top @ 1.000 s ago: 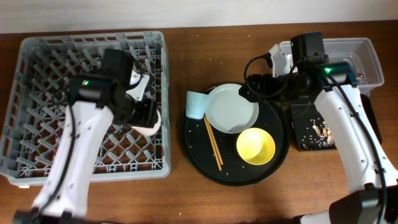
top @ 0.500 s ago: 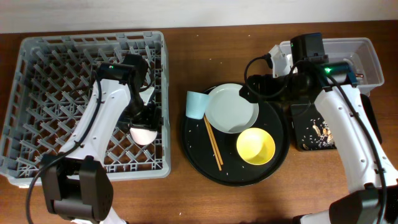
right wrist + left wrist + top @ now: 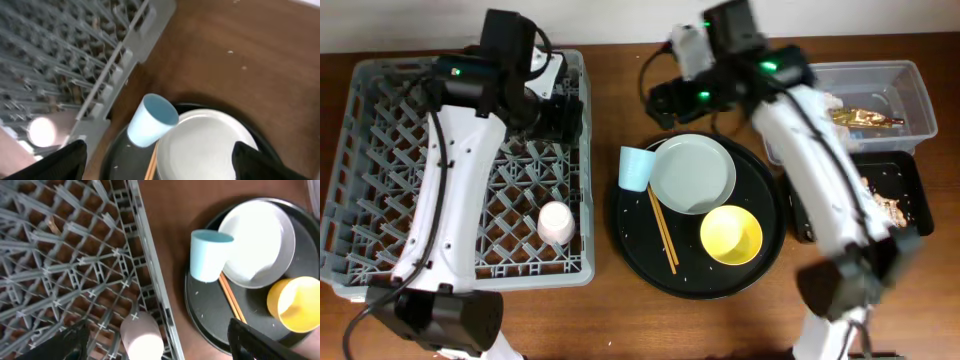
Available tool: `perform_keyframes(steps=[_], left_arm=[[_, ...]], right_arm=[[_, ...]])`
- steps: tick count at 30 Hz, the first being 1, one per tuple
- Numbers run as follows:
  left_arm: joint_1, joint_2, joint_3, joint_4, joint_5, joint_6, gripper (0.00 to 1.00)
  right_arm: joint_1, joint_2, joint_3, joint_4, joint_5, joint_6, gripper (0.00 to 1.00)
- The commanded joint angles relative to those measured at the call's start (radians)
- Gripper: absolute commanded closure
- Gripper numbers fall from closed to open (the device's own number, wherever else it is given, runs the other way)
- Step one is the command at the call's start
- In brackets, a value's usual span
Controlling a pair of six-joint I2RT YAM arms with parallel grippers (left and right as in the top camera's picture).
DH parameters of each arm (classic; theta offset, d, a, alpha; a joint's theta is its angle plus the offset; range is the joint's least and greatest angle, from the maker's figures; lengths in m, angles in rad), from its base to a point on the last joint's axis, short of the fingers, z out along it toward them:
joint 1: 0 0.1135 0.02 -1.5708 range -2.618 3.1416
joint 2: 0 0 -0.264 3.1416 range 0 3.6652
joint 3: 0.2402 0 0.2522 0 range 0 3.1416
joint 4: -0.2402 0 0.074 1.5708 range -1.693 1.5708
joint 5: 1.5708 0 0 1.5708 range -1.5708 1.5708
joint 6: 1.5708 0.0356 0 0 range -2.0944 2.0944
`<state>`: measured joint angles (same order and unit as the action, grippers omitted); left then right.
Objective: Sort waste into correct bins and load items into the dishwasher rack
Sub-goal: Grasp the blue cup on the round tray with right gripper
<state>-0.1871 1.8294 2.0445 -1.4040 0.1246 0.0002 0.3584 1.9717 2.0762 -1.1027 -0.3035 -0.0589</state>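
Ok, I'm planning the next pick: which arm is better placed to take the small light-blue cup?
Probably right: the right gripper hovers open with the small light-blue cup framed between its fingers in the wrist view, while the left gripper is over the large grey plastic rack.

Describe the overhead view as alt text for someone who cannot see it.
A pink cup sits in the grey dishwasher rack at left; a plate, yellow bowl, blue cup and chopsticks lie on the round black tray at centre. The left gripper and right gripper hover open above.
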Motion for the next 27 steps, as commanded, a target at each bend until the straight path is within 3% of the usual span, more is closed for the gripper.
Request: perform_keyframes(steps=[1, 5, 10, 13, 17, 20, 24, 27], left_arm=[[0.041, -0.007, 0.025, -0.003, 0.01, -0.012, 0.13], [0.169, -0.007, 0.025, 0.008, 0.015, -0.04, 0.08], [0.2, -0.007, 0.025, 0.0, 0.014, -0.04, 0.05], [0.199, -0.007, 0.025, -0.001, 0.014, -0.04, 0.05], [0.199, -0.007, 0.025, -0.008, 0.014, -0.04, 0.05], [0.199, -0.007, 0.025, -0.01, 0.014, -0.04, 0.05], [0.199, -0.007, 0.025, -0.019, 0.014, -0.04, 0.05], [0.199, -0.007, 0.025, -0.019, 0.014, -0.04, 0.05]], right_arm=[[0.016, 0.192, 0.072, -0.072, -0.095, -0.184, 0.09], [0.016, 0.326, 0.072, -0.097, -0.252, -0.389, 0.19], [0.023, 0.332, 0.071, -0.117, -0.296, -0.511, 0.18], [0.044, 0.339, 0.071, -0.115, -0.299, -0.536, 0.19], [0.049, 0.381, 0.069, -0.127, -0.344, -0.532, 0.33], [0.048, 0.382, 0.069, -0.151, -0.342, -0.528, 0.34], [0.048, 0.384, 0.069, -0.209, -0.34, -0.528, 0.55], [0.048, 0.386, 0.069, -0.245, -0.34, -0.528, 0.6]])
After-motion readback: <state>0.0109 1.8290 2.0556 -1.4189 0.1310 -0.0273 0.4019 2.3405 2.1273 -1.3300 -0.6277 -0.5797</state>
